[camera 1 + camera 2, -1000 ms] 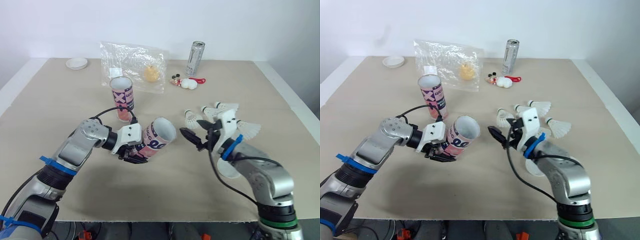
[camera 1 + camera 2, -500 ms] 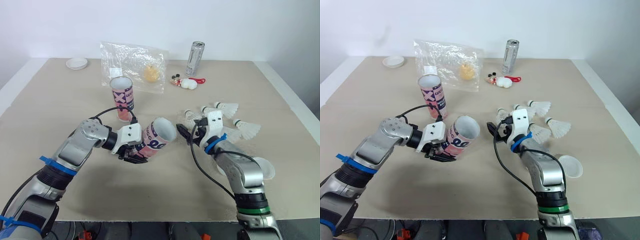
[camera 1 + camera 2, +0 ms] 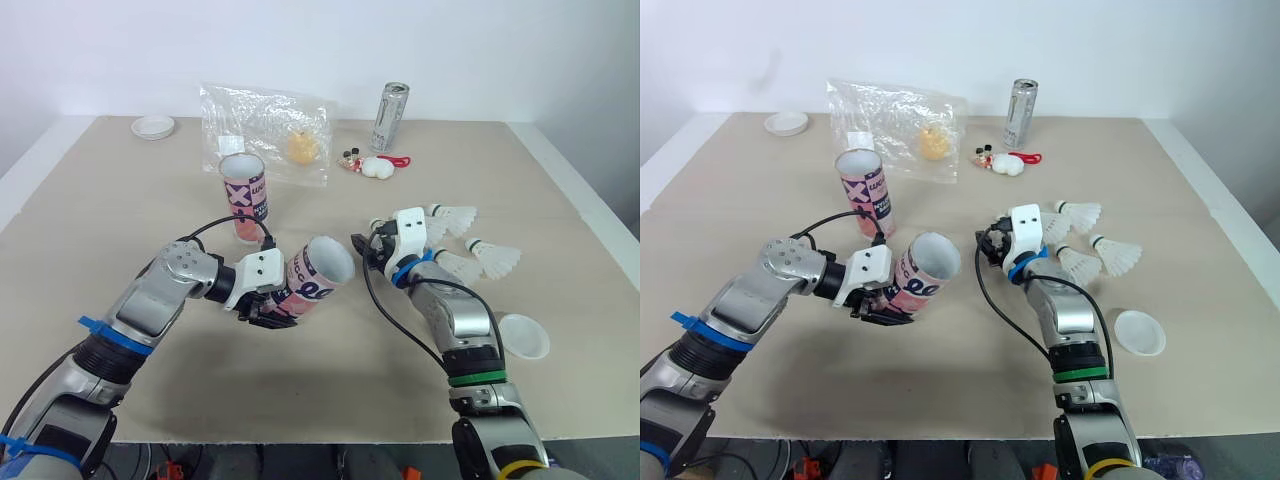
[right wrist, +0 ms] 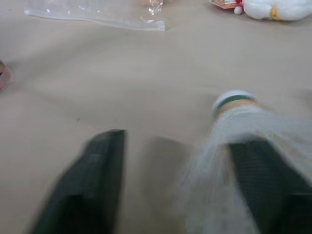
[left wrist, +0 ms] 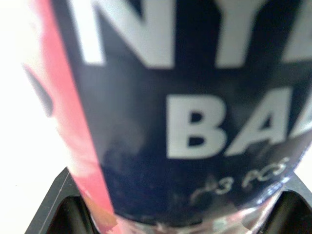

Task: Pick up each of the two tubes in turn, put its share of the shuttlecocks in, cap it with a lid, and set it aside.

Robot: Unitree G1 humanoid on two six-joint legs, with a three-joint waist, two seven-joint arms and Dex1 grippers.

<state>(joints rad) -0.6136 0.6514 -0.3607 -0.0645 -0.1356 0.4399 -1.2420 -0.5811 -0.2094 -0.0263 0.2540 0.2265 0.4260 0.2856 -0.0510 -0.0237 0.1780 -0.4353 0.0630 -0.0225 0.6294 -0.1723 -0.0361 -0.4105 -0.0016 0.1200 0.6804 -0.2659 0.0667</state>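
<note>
Left tool [image 3: 264, 311] clamps tilted tube [image 3: 318, 272]; right tool [image 3: 360, 246] spread wide — shuttlecock [image 4: 234, 105] between fingers, seemingly against one.

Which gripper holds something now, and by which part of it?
The left gripper holds a tube by its side, away from the open mouth. The right gripper is open, holding nothing.
</note>
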